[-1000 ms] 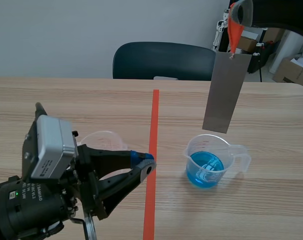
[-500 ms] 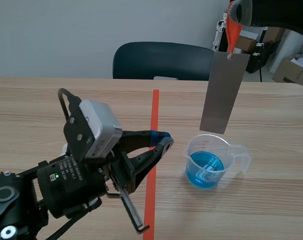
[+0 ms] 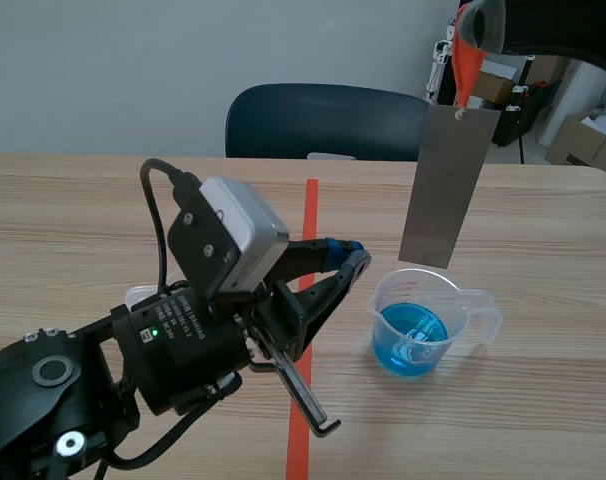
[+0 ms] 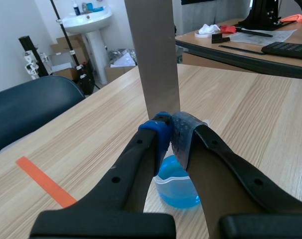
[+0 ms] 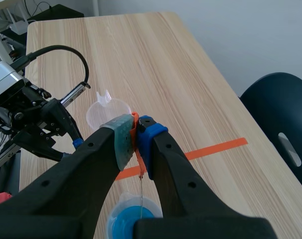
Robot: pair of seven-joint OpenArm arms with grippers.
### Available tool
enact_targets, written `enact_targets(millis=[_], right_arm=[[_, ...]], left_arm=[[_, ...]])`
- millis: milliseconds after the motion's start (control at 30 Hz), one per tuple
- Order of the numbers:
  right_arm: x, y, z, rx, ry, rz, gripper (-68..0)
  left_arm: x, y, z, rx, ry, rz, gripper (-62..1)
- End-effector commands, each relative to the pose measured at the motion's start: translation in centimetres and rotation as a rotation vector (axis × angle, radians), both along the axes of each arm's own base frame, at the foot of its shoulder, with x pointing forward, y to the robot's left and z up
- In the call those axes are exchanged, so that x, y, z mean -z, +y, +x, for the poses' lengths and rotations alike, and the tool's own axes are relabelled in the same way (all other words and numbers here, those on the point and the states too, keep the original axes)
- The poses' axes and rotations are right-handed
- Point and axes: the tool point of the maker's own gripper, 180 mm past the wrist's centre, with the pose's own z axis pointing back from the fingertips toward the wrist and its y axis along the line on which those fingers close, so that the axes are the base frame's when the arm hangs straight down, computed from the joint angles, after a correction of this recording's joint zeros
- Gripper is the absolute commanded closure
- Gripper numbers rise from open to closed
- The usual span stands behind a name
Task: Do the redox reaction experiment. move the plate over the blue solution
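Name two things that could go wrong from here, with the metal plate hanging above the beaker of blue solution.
1. The plate hangs only from a thin orange tab pinched in the right tool; it may swing or slip, and splash the blue solution.
2. The left tool, shut, has its tips close to the plate and the beaker; if it advances, it could knock the plate or tip the beaker.

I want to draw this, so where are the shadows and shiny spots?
Scene view: even light, no hard shadows on the table; the plate looks dull grey, no glare. Left wrist view: the blue solution shows bright under the left gripper.
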Motion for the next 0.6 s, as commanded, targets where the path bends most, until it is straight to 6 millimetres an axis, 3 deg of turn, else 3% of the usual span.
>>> enact_targets(millis=[0,567], right_arm=[[-2.30,-0.37,0.35,0.006,-0.058,0.023,0.3],[-2.20,-0.50,0.37,0.010,-0.057,0.015,0.3]], left_arm=[[-0.92,-0.09,0.38,-0.012,-0.019,-0.030,-4.0],[-1.10,-0.25,0.55,-0.019,-0.020,-0.036,-4.0]])
